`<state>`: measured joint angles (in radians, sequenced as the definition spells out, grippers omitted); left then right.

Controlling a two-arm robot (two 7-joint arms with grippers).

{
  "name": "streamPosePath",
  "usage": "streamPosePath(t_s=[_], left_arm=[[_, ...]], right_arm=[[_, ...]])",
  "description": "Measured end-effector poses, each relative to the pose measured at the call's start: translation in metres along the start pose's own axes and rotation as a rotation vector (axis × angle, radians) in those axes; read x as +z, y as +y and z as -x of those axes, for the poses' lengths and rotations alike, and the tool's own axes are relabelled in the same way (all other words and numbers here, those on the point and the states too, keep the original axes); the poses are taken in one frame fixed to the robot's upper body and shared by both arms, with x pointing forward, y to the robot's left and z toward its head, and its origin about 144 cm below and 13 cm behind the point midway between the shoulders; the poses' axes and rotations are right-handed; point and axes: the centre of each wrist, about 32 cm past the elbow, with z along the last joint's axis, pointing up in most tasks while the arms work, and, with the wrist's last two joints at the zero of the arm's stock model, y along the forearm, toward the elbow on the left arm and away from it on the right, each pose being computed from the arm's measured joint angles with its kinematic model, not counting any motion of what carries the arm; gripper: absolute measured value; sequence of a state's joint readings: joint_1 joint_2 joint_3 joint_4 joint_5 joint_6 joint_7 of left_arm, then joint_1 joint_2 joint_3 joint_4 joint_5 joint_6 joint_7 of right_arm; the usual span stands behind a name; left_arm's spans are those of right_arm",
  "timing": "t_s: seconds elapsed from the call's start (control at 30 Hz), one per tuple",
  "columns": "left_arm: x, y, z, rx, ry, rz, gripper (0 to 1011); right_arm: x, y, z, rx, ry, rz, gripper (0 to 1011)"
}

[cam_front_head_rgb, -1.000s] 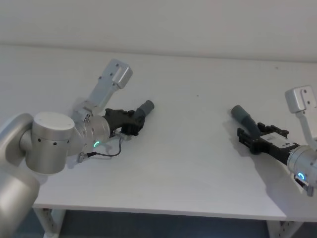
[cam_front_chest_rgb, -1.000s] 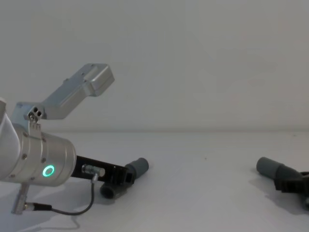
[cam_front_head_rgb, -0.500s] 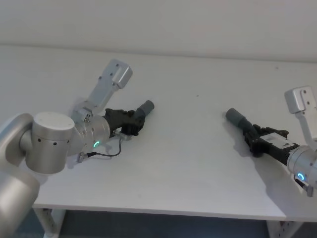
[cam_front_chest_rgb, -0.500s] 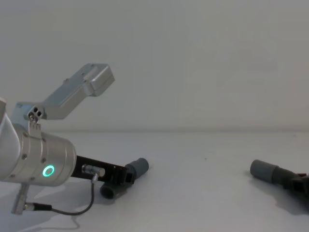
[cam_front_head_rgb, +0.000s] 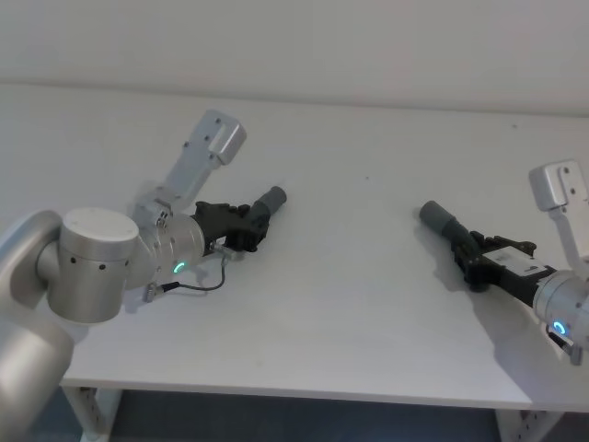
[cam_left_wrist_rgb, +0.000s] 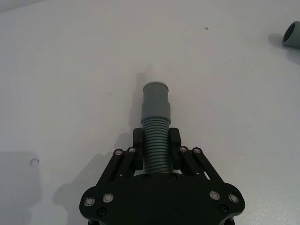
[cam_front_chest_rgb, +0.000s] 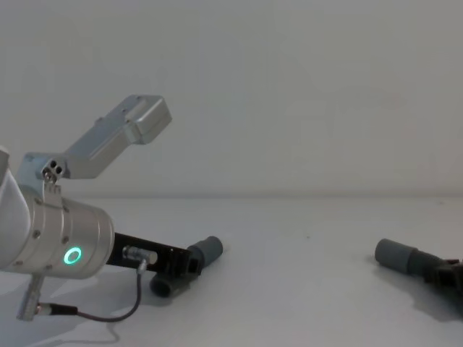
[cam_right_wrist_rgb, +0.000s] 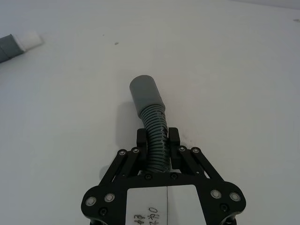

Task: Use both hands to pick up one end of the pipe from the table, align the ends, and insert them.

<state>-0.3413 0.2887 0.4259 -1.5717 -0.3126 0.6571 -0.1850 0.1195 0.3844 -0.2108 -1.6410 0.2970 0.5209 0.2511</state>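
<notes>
On the white table (cam_front_head_rgb: 350, 304), my left gripper (cam_front_head_rgb: 245, 231) is shut on the ribbed part of the left pipe piece (cam_front_head_rgb: 268, 203). In the left wrist view the fingers (cam_left_wrist_rgb: 137, 140) clamp the ribs, and the smooth grey cuff (cam_left_wrist_rgb: 155, 101) juts out ahead. My right gripper (cam_front_head_rgb: 471, 254) is shut on the ribs of the right pipe piece (cam_front_head_rgb: 439, 218); its plain cuff (cam_right_wrist_rgb: 146, 96) points toward the left piece. The right wrist view also catches the left piece's white tip (cam_right_wrist_rgb: 31, 38) far off. The two pieces are well apart, low over the table.
A pale wall (cam_front_chest_rgb: 289, 87) stands behind the table. The left arm's silver wrist (cam_front_chest_rgb: 51, 238) with its green ring and a loose black cable (cam_front_chest_rgb: 108, 314) fills the near left. Bare table surface lies between the two pieces.
The right gripper has turned its piece, so the cuff swung left and lower toward the table, then held still. The left arm and its piece have not moved.
</notes>
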Motion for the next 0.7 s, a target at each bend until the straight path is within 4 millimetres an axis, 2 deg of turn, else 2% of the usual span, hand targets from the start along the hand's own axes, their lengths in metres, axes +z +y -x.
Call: streamPosePath(t_s=[0.33,0.7], left_arm=[[0.001,0.001,-0.002,-0.013,-0.027,0.017,317],[0.014,0.009,-0.010,-0.055,-0.124,0.099,317]], right_arm=[[0.002,-0.003,0.002,-0.002,-0.008,-0.032,262],[0.012,-0.013,0.006,-0.005,-0.046,-0.155,262]])
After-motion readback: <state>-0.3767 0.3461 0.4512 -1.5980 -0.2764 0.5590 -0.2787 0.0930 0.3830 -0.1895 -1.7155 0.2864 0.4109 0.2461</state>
